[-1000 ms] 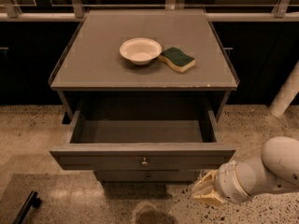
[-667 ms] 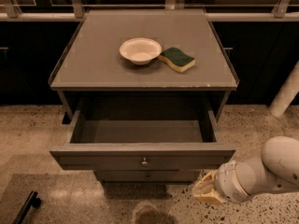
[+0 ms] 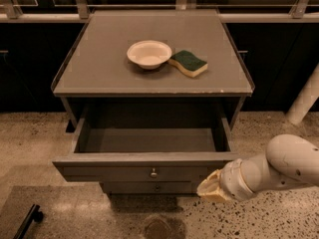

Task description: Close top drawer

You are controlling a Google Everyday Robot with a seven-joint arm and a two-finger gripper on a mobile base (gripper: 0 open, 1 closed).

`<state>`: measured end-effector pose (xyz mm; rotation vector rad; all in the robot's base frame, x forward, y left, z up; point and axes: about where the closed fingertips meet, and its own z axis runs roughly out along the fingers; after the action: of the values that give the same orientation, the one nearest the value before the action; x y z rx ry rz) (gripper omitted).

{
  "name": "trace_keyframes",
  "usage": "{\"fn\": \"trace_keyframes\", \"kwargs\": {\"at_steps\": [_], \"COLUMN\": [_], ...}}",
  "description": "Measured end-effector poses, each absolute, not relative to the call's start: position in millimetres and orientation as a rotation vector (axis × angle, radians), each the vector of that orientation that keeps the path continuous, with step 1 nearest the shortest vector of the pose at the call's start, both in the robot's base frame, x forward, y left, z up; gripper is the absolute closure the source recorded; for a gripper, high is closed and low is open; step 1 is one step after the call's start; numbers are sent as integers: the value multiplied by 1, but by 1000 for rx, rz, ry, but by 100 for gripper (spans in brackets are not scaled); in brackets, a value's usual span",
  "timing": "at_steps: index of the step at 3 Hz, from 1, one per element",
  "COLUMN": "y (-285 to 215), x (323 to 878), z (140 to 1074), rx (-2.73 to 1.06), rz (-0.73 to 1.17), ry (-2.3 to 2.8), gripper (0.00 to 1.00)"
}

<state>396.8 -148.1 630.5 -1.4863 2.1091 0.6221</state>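
Note:
The top drawer (image 3: 149, 171) is a wide grey drawer pulled far out of the grey cabinet, and its inside is empty. Its flat front carries a small round metal knob (image 3: 153, 173) at the centre. My gripper (image 3: 209, 188) is at the end of the white arm coming in from the right. It sits low, just below and in front of the right end of the drawer front, close to it.
A white bowl (image 3: 149, 53) and a green-and-yellow sponge (image 3: 188, 63) lie on the cabinet top (image 3: 99, 73). A lower drawer front with a knob (image 3: 156, 187) shows beneath. A black object (image 3: 27, 221) lies on the speckled floor at lower left. A white post (image 3: 304, 101) stands right.

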Motion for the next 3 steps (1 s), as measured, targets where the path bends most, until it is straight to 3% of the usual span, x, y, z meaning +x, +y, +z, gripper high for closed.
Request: {"fn": "trace_keyframes", "kwargs": {"at_steps": [3], "y": [-148], "x": [463], "z": [601], "rx": [-1300], "rz": [684], "ry": [1902], "gripper": [100]}}
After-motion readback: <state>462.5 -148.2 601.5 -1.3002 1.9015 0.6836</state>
